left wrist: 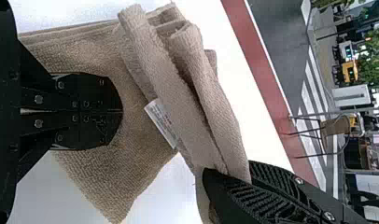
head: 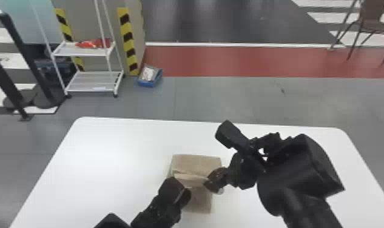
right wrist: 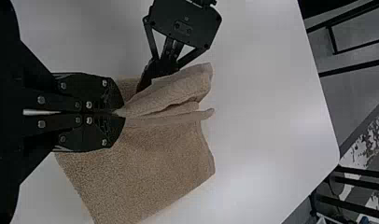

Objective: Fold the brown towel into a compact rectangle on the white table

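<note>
Right end effector (right wrist: 120, 112): clamped on the brown towel (right wrist: 148, 170), pinching the folded edge between its fingertips.
Left end effector (left wrist: 122, 112): closed, nothing I can make out between the fingers. It's just beside the fold, over the lower layer. Can't tell how hard it's pressing, if at all.
Raised fold (left wrist: 187, 93): bunched layers running out from the right end effector's tips, standing up off the rest and a bit wavy.
White tag (left wrist: 160, 122): on the fold's side facing the left end effector.
Brown towel: on the surface (head: 109, 145), under and between both end effectors, with a flat panel beyond them.
Step in hand: looks like bringing that flap over for another fold. Maybe halfway or better, imo.
How I'd do it: use the left as a light hold-down while the right lays the edge flat, low and slow. Line up the edges before letting go, then pat the crease.
Watch out: soft, thick cloth, so it could spring back or drag the bottom layer crooked.
White rack (head: 88, 82): well beyond both end effectors, on the floor.
</note>
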`<state>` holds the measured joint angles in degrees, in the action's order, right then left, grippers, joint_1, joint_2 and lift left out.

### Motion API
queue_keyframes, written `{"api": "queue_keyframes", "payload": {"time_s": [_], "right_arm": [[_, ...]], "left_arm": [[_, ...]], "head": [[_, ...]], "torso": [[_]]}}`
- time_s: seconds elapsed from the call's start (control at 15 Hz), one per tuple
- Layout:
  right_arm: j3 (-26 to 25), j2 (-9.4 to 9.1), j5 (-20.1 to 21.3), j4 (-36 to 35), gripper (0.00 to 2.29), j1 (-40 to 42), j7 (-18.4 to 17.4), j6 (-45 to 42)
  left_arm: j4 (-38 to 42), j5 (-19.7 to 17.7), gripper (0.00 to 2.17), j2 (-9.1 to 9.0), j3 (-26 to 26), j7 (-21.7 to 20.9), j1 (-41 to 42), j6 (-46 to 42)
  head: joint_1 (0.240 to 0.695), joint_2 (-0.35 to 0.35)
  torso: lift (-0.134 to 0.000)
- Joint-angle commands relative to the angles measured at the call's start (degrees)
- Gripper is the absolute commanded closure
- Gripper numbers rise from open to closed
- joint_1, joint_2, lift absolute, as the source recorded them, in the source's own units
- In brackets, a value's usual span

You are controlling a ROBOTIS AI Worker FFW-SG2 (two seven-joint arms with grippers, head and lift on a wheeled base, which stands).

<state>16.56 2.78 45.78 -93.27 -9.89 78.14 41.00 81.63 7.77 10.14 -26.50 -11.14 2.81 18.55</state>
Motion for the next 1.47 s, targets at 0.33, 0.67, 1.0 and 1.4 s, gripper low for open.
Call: {"api": "queue_keyframes", "payload": {"time_s": [0.33, 0.67, 1.0, 1.4], "right_arm": [[0.84, -1.99, 0.62, 3.89, 1.36, -0.39, 0.19, -2.19], [0.93, -1.99, 1.59, 6.35, 1.35, -0.30, 0.19, -2.19], [0.58, -2.08, 0.62, 7.76, 1.04, -0.13, -1.06, -4.12], [-1.79, -2.16, -1.40, 5.82, 0.05, 1.28, -3.52, -3.60]], "left_arm": [[2.49, -0.38, 1.74, 0.14, 0.04, -0.90, 1.32, 0.75], [2.57, -0.56, 1.74, 0.23, 0.13, -1.07, 1.41, 0.75], [2.57, -0.38, 1.74, 0.23, 0.13, -1.42, 1.32, 0.93], [3.98, -0.38, 1.74, 0.58, 0.13, -1.69, 2.11, 1.81]], "head": [[0.695, 0.003], [0.695, 0.007], [0.695, 0.002], [0.695, 0.001]], "torso": [[0.000], [0.000], [0.000], [0.000]]}}
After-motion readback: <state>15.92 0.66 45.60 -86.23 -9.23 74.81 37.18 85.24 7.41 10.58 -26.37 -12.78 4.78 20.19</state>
